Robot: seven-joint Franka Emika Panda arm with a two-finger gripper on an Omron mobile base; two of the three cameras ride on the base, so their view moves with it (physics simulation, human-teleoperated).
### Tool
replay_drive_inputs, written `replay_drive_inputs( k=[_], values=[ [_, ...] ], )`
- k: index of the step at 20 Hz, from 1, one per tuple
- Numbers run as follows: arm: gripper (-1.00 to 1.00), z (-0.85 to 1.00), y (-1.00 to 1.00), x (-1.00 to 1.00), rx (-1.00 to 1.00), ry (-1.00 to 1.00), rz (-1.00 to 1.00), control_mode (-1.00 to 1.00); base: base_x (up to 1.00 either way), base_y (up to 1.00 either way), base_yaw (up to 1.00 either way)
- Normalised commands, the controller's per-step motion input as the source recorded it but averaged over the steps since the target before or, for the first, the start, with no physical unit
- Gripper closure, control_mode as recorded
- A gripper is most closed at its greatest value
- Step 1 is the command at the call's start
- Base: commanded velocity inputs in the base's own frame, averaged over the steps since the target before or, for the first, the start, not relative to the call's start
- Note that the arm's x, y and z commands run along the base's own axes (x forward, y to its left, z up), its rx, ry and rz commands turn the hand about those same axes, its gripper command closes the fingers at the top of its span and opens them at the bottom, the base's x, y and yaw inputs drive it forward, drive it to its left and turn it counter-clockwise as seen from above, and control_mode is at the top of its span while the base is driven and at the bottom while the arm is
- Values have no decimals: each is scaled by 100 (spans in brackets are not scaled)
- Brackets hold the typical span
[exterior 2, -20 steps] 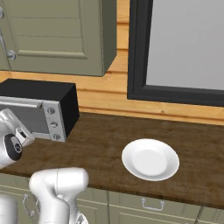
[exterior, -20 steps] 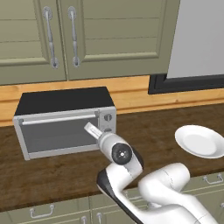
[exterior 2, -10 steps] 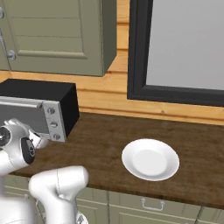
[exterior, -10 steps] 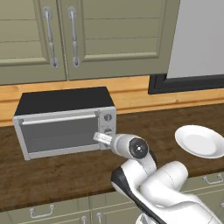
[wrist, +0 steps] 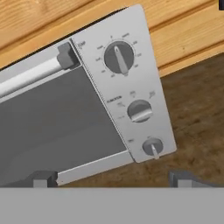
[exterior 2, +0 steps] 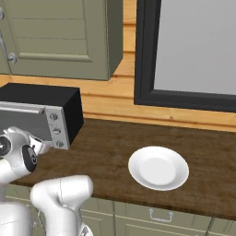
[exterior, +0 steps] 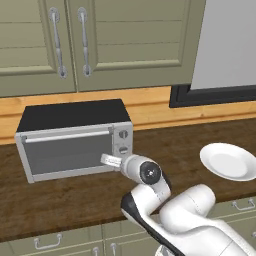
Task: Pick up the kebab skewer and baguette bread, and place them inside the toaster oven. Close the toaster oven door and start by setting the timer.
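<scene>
Facing the toaster oven (wrist: 87, 109) near the counter's (exterior: 60, 192) left edge, the gripper (wrist: 111, 177) hangs wide open and empty. The oven door (wrist: 48, 122) is shut. Tiny markings ring the three knobs (wrist: 118, 57) but are too blurred to read.

Two base views behind the arm, sharing toaster oven (exterior: 75, 140) and plate (exterior 2: 158, 168), hand view close on knobs (wrist: 139, 110)

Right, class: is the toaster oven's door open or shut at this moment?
Shut. The toaster oven door stands upright, flush with the toaster oven front, its handle at the top beside the knob panel.
</scene>
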Motion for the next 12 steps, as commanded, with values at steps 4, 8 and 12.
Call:
replay_drive_inputs(
  k=[4, 8, 12],
  values=[
    [-100, -17, 0, 50, 0, -7, 0, -100, 0, 0, 0],
    [-100, -17, 0, 34, -3, -4, 1, -100, 0, 0, 0],
    [-100, -19, -7, 31, -2, 0, 1, -100, 0, 0, 0]
  ],
)
